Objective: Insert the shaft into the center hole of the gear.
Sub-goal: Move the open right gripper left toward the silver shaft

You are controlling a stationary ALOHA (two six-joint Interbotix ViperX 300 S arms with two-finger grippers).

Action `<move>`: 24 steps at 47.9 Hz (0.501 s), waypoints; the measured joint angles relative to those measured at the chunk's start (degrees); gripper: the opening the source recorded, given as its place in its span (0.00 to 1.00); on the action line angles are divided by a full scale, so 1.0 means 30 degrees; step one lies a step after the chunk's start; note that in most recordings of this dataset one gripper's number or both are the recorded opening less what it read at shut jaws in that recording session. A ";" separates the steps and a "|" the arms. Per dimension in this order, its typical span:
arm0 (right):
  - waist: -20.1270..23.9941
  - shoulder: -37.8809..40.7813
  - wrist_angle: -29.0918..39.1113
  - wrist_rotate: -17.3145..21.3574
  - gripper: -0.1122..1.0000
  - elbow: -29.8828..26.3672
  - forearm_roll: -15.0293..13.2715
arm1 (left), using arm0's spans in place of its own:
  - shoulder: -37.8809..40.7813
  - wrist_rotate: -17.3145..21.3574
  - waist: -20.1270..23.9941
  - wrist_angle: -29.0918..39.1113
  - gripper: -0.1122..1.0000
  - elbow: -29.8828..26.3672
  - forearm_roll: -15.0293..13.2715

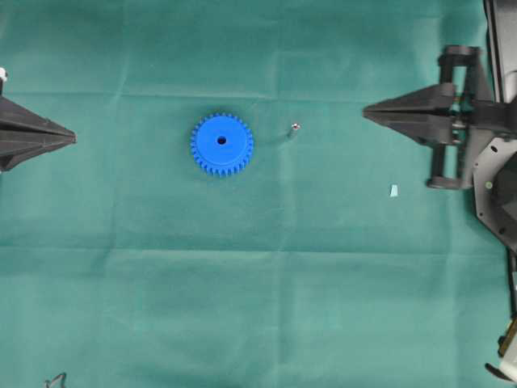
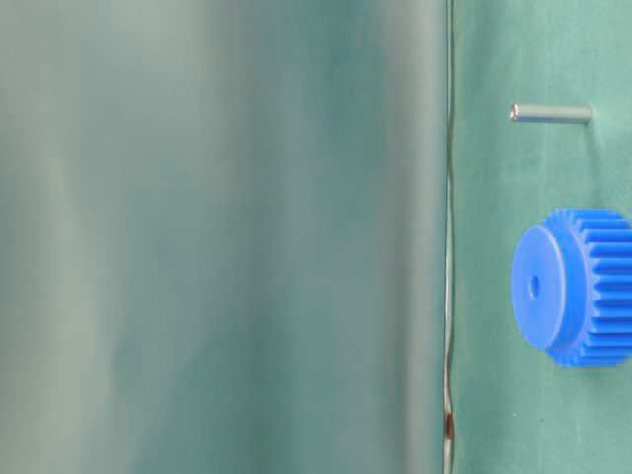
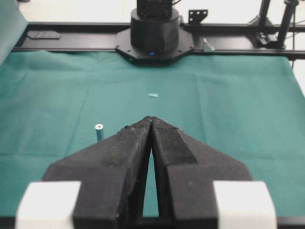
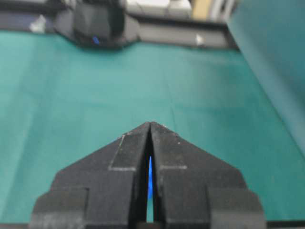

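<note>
A tiny silvery metal shaft stands upright at frame centre on the green-clothed tabletop, just right of the bright blue toothed plastic gear. Left claw and right claw sit closed, empty, at the frame edges.

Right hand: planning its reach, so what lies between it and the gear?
In the overhead view, only the shaft stands between the right hand and the gear; otherwise bare green cloth.

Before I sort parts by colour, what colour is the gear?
Bright blue; the gear shows best in the overhead view.
</note>
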 measured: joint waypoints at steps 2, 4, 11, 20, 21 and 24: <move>-0.0117 0.0645 -0.0059 0.0000 0.17 -0.0088 0.0088 | -0.0029 0.0000 0.0029 0.0000 0.10 0.0000 0.0000; -0.0234 0.1260 -0.0176 0.0000 0.23 -0.0234 0.0146 | 0.0000 0.0000 0.0000 0.0000 0.10 0.0000 0.0000; -0.0674 0.3779 -0.0586 0.0029 0.61 -0.0791 0.0703 | 0.0000 0.0000 0.0029 0.0000 0.10 0.0000 0.0000; -0.1025 0.6797 -0.1260 0.0029 0.87 -0.1348 0.0937 | 0.0000 0.0000 0.0000 0.0029 0.10 0.0000 0.0000; -0.1055 0.7148 -0.1406 0.0000 0.85 -0.1377 0.0967 | 0.0000 0.0000 0.0000 0.0029 0.10 0.0000 0.0000; -0.1113 0.8350 -0.2109 0.0029 0.82 -0.1494 0.1230 | -0.0029 0.0000 0.0000 0.0029 0.10 0.0000 0.0000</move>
